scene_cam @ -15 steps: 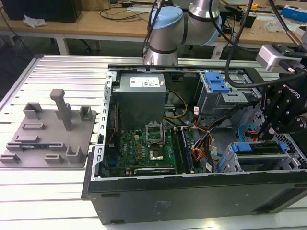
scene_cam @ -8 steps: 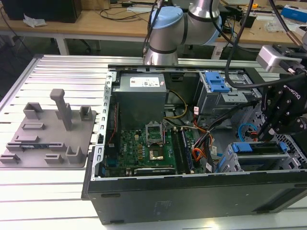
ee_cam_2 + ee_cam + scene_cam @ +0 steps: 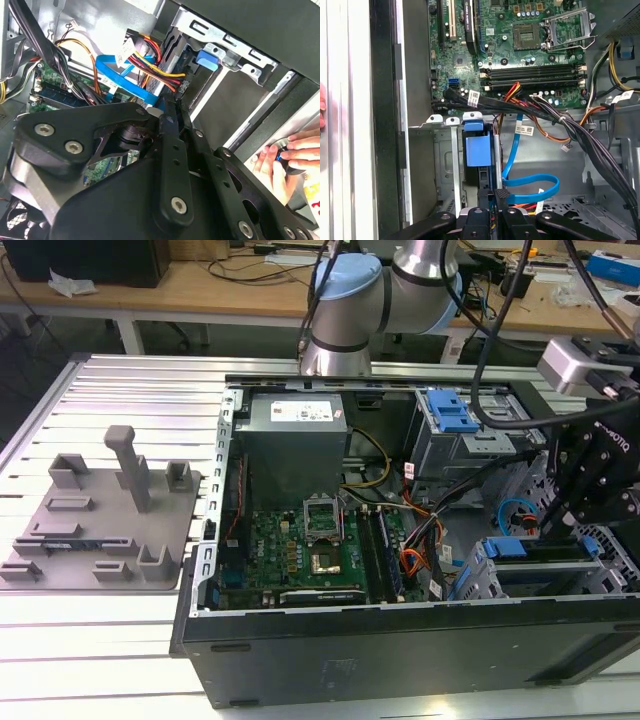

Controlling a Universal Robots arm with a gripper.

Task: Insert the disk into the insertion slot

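- The open black computer case [image 3: 400,660] lies on its side on the slatted metal bench [image 3: 100,640], with its nearest wall across the front of the exterior view
- Just behind that wall, at the case's 4 o'clock corner, sits the boxy grey sheet-metal insertion slot [image 3: 540,582]. The silver disk in its bright blue plastic carrier [image 3: 508,547] rests in the slot's mouth and looks partly in, not fully seated
- In the first wrist view the disk's blue end [image 3: 478,150] stands between the cage's metal rails [image 3: 445,165], straight ahead of the gripper [image 3: 492,212]
- The black gripper [image 3: 552,525] hangs directly over the cage, and the disk's blue end lies close by at about 8 o'clock from it. The disk's long axis runs roughly down into the slot in the exterior view
- The gripper is nearly closed; whether it has hold of the disk, I cannot tell
- A person's hands are beyond the case, well away from the gripper
- Farther in lie the green motherboard [image 3: 300,550] and, at 1 o'clock, the taller silver cage [image 3: 440,445] with its ribbed blue clip [image 3: 450,412]
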